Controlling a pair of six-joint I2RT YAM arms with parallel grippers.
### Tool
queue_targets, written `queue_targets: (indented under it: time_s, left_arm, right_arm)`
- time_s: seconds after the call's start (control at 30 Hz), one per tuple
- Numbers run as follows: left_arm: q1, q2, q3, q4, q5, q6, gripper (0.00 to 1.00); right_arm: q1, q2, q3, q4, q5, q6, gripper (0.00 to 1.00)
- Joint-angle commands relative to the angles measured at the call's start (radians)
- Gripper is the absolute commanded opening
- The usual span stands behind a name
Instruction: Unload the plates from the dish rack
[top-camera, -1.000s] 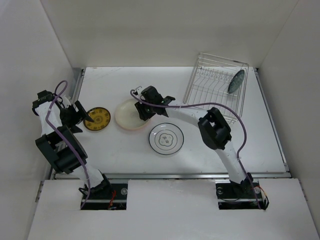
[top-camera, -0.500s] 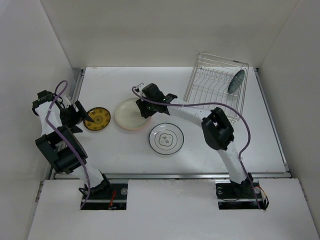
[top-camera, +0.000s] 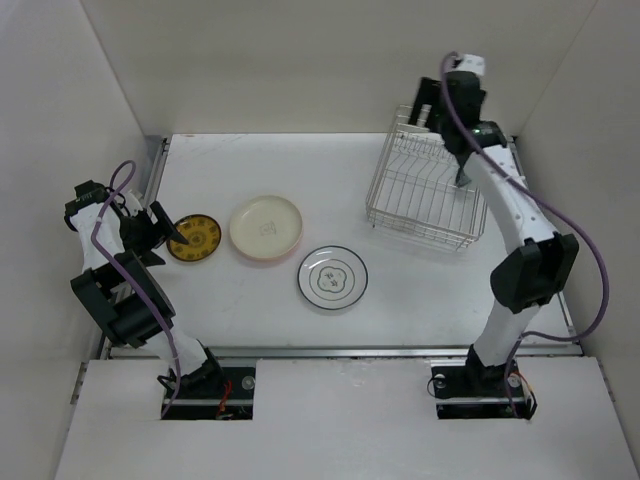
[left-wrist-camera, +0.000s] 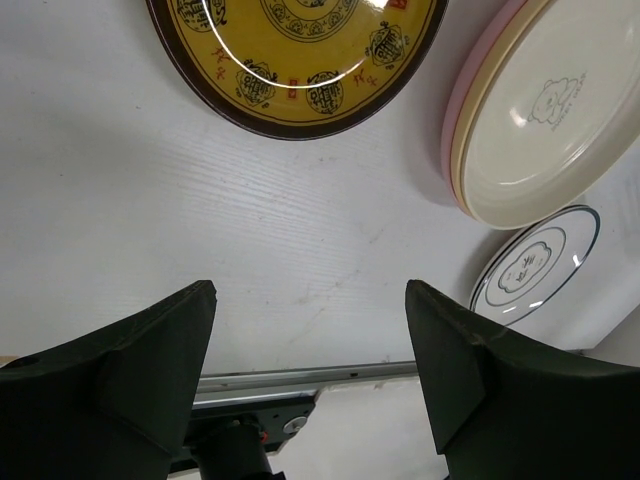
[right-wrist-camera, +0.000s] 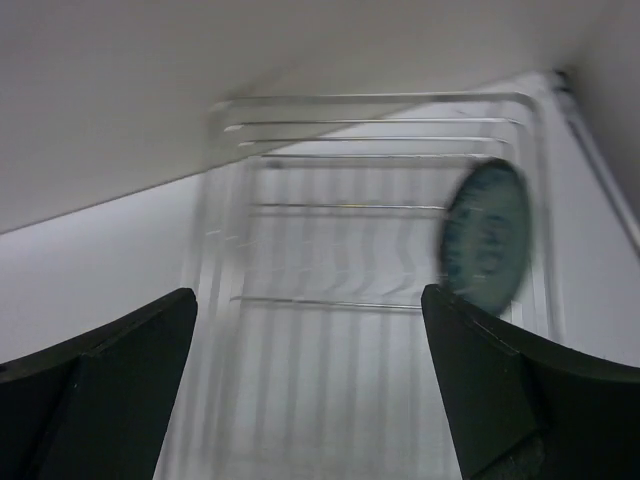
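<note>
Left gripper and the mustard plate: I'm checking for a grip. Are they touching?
Apart. The left wrist view shows a strip of bare table between the open left gripper and the rim of the mustard plate.

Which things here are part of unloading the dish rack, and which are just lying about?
Job: dish rack, teal plate standing in it, mustard plate, cream plate on pink plate, white dark-rimmed plate, left gripper, right gripper.
Bystanders: purple cables, table's metal edge rail.

Table (top-camera: 430, 295): rack (top-camera: 424, 196), mustard plate (top-camera: 194, 237), plate stack (top-camera: 266, 228), rimmed plate (top-camera: 332, 277).
</note>
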Motion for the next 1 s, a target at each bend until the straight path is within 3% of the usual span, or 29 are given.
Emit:
queue_targets:
  time_s: [0.0,0.17,0.47,0.57,0.97]
  left_arm:
    - [-0.002,-0.027,0.000,-0.023,0.006,0.022,0.74]
    - [-0.002,-0.027,0.000,-0.023,0.006,0.031,0.74]
    - [-0.002,-0.018,0.000,-0.023,-0.003,0.031,0.74]
    - [-0.002,-0.018,0.000,-0.023,-0.003,0.031,0.74]
    - [-0.011,-0.009,0.000,-0.023,-0.003,0.031,0.76]
  right_arm:
    - [-0.171,0.069,-0.033,-0.133,0.043,0.079,1.00]
    - [-0.260,0.172,-0.009,-0.102,0.077,0.088,0.99]
    - [-0.336,0.263,-0.038,-0.050,0.073,0.136,0.75]
    - [-0.336,0.274,-0.038,-0.050,0.083,0.145,0.75]
    - [-0.336,0.027,-0.188,0.057,0.102,0.105,0.74]
